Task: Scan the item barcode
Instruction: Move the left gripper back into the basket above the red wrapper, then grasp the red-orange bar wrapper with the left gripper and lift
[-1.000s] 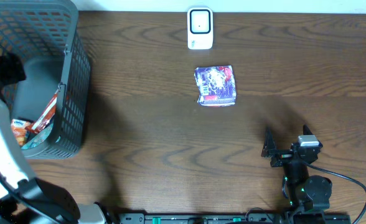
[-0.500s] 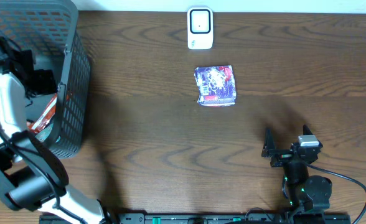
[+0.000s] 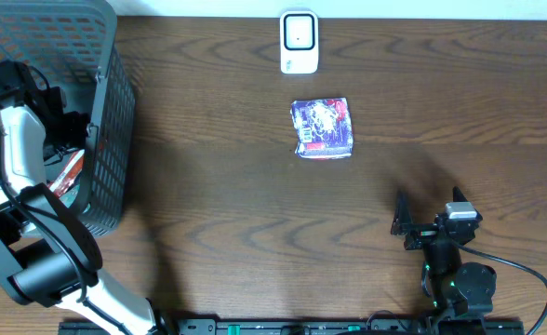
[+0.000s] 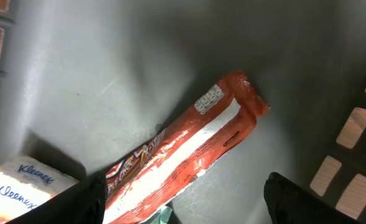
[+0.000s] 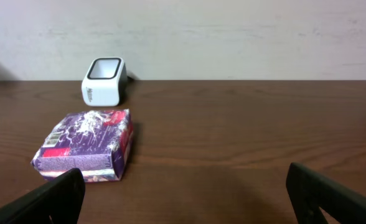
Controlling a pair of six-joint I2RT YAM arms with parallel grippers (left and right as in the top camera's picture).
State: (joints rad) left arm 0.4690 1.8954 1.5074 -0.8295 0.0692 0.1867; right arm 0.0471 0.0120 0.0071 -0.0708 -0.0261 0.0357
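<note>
The red snack wrapper (image 4: 189,146) lies flat on the grey floor of the basket (image 3: 111,140), at the left side of the overhead view. In the left wrist view it runs slanted from the lower left up to the centre, and a small white barcode label shows near its upper end. A pack of Kleenex tissues (image 4: 21,183) sits just beside its lower end, in the lower left corner.

The left gripper (image 4: 183,205) is inside the basket above the wrapper. Its two fingers stand wide apart and they hold nothing.

A purple packet (image 3: 323,128) lies on the brown table (image 3: 236,205) near the upper centre. The white scanner (image 3: 299,42) stands just behind it at the top edge.

The right gripper (image 5: 186,199) is at the lower right, well apart from the packet. It points straight ahead, to the right of the packet, with its jaws spread wide and empty.
</note>
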